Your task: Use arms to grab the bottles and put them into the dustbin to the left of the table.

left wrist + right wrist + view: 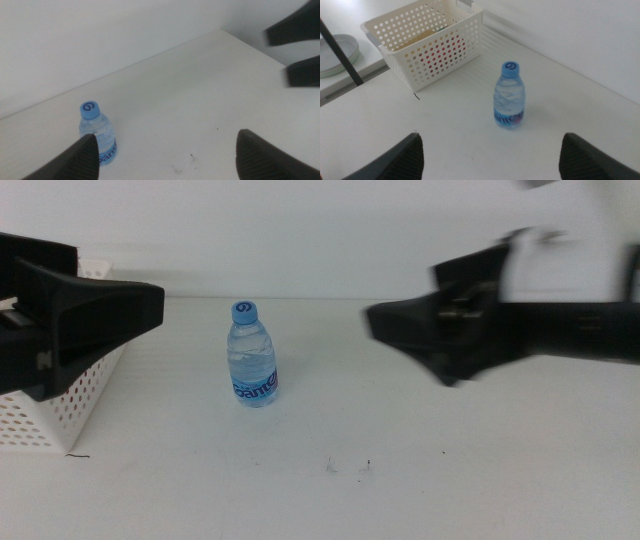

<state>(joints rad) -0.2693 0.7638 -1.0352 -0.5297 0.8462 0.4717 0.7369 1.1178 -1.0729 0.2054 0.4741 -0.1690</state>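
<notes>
The small clear water bottle (253, 355) stands upright on the white table (420, 470), its long axis vertical, blue cap up and blue label wrapped round its lower half. In the middle view it sits left of centre, between the two arms and touching neither. The cap top carries a dark blue swirl mark, plain in the right wrist view (509, 95) and also in the left wrist view (98, 133).

The dustbin (75, 395), a white basket with round holes in its sides, stands at the table's left edge, near the bottle but apart from it. From the right wrist view (427, 42) something reddish and something yellowish show through the holes and over the rim; the view is too coarse to say what they are.

The left gripper (95, 315) hangs in front of the dustbin. Its fingers (75, 160) are spread wide and released, holding nothing; the bottle stands just beside one of them in that view.

The right gripper (400, 330) comes in from the right, blurred, well apart from the bottle. Its fingers (395, 162) are likewise wide apart and empty, with the bottle seen between them farther off on the table.
</notes>
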